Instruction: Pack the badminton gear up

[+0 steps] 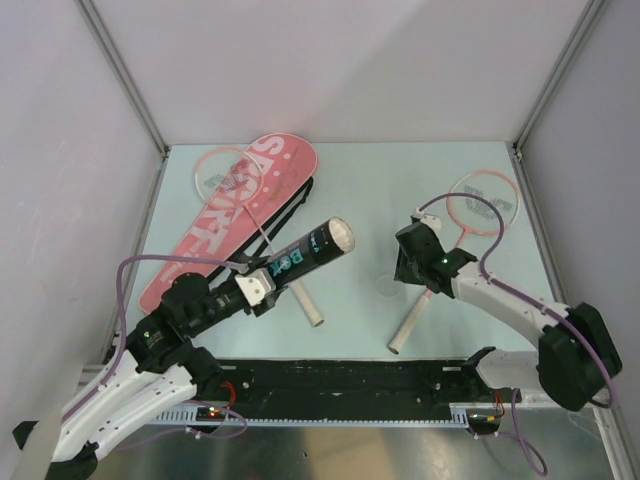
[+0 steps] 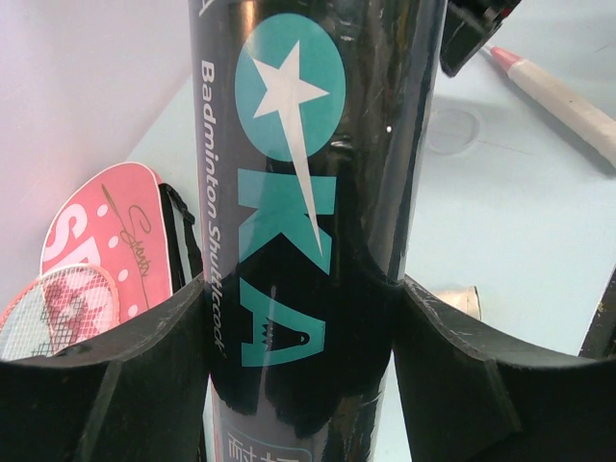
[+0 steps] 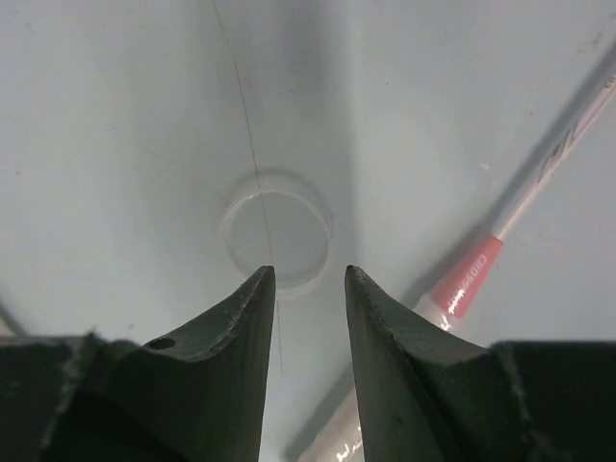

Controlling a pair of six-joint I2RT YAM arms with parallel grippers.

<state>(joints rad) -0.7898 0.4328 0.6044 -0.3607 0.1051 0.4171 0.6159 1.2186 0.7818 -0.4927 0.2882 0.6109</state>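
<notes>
Pale walls (image 1: pixel 330 60) box in a light blue-green table (image 1: pixel 380 190), and its middle is mostly bare, so I have working room between the arms.

What I'm watching is the clear round lid (image 3: pixel 277 231). It lies flat on the table just beyond the tips of my right gripper (image 3: pixel 308 274), nearly centred on the gap. Those fingers stand a little apart with nothing between them. The right arm is plainly the nearer one to it.

My left gripper (image 2: pixel 303 298) is clamped round the black tube (image 2: pixel 308 192) near its base. The tube's long axis runs from the left fingers away and to the right. Its open white mouth faces the right arm's side and looks lifted off the surface. From above, the lid lies to the right of that mouth and nearer to me.

I judge capping the tube to be the step in hand. The lid is thin and flat on the table, so pinching its rim will be fiddly.

The right racket (image 1: pixel 483 205) has its handle just beside the lid, close enough to get nudged. The left racket (image 1: pixel 228 180) lies across the pink case (image 1: pixel 200 240) at the far left, its handle running out beneath the tube. I see no shuttlecocks; I cannot tell whether they are inside the tube.
</notes>
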